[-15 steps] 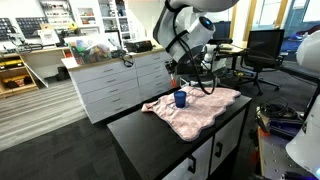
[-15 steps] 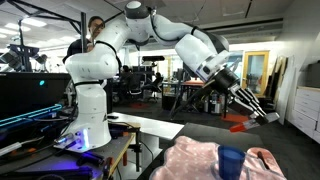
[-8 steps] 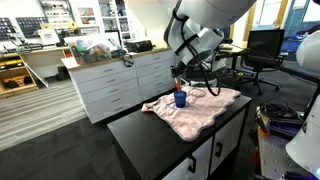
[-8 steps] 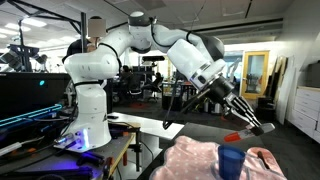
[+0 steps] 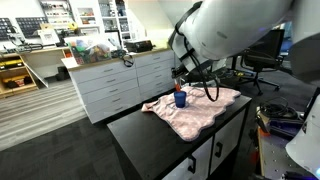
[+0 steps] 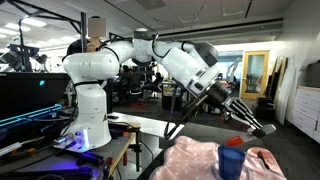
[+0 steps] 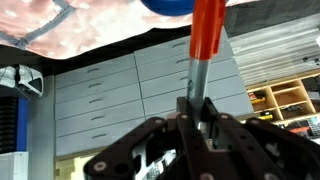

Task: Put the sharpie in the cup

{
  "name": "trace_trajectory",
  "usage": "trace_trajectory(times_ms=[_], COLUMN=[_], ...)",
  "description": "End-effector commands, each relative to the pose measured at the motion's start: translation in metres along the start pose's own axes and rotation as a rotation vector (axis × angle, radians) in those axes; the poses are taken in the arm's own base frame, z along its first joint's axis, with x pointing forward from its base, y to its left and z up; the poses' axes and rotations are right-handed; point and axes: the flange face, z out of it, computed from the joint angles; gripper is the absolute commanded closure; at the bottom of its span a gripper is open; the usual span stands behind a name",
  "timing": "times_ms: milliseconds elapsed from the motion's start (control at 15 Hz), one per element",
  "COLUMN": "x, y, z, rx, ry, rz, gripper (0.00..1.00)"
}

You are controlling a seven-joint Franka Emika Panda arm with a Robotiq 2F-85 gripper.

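Since the wrist view looks right along the tool, the gripper (image 7: 197, 105) is seen best there: its jaws are drawn in tight and clamped on the sharpie (image 7: 207, 35), with no gap visible on either side of the barrel. The fingers (image 7: 150, 140) are black, angular and hard-looking, kind of matte. The sharpie is gripped by its thin grey barrel, while the fatter red-orange end is pointed away from the gripper and reaches the cup (image 6: 231, 163). In an exterior view that red end is seen right at the cup's rim, tilted a bit; whether it's actually inside can't be told, tbh. The cup is a small, smooth, deep-blue round thing, stood upright on the cloth (image 5: 200, 112), which is pink, soft and rumpled, with a wavy edge that is draped over the table (image 5: 150, 135). The tabletop is flat and dark, pretty much black. Grey drawers (image 7: 130, 90) with plain flat fronts are picked up behind it in the wrist view.
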Motion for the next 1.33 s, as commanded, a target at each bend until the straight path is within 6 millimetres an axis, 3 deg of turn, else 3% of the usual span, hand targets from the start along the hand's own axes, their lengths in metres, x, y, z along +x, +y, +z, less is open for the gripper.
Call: trace_trajectory(times_ms=[0, 600, 667, 800, 1267], x=[-0.001, -0.008, -0.009, -0.009, 0.008], y=[0.003, 0.007, 0.008, 0.01, 0.013], z=[-0.009, -0.014, -0.014, -0.014, -0.019], rx=[0.022, 0.048, 0.048, 0.053, 0.062], ry=[0.063, 0.128, 0.131, 0.135, 0.126], rz=[-0.033, -0.082, -0.079, -0.09, -0.043], gripper=[0.96, 0.95, 0.58, 0.52, 0.07])
